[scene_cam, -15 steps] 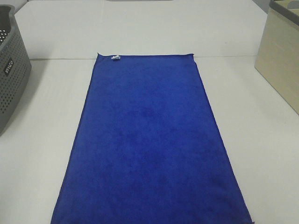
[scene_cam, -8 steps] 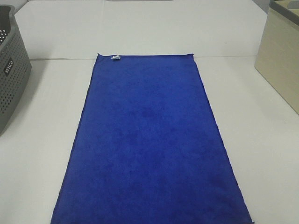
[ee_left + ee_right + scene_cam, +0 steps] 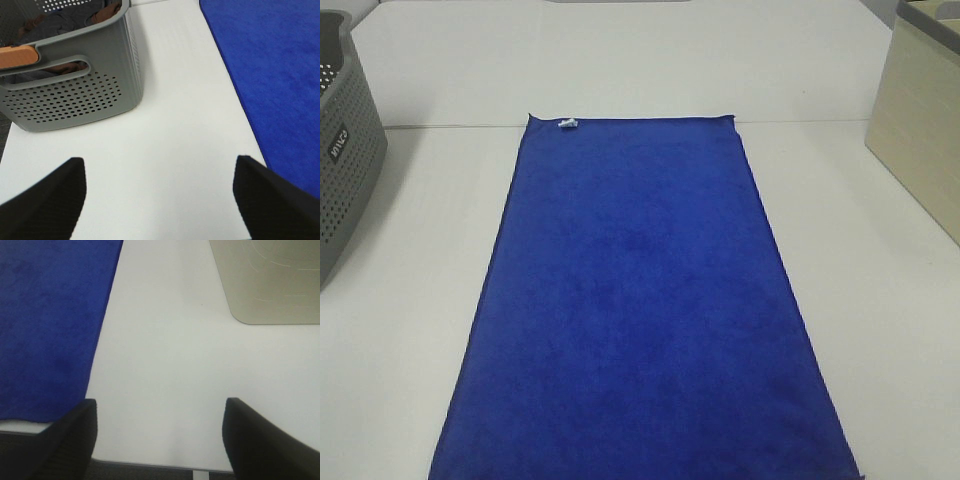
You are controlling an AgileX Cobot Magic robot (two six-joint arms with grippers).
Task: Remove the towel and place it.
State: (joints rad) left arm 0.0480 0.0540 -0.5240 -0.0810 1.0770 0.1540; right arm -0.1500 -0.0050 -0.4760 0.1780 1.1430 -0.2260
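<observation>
A white table (image 3: 410, 330) is seen spanning the whole scene. On it the towel (image 3: 640, 310) is spread flat, its white tag (image 3: 567, 124) lying at a far corner. In the left wrist view the towel lies off to one side of the left gripper (image 3: 160, 195), with bare table directly beneath the claw; in the right wrist view it lies beside the right gripper (image 3: 160, 435), just reaching that claw's nearer finger. A beige box (image 3: 920, 120) is set beyond the right gripper on the side away from the towel, well apart from the cloth. A grey perforated basket (image 3: 345, 150) is placed ahead of the left gripper, apart from the towel, with dark cloth seen inside and an orange handle on its rim. Both claws are held wide apart, nothing between their fingers.
</observation>
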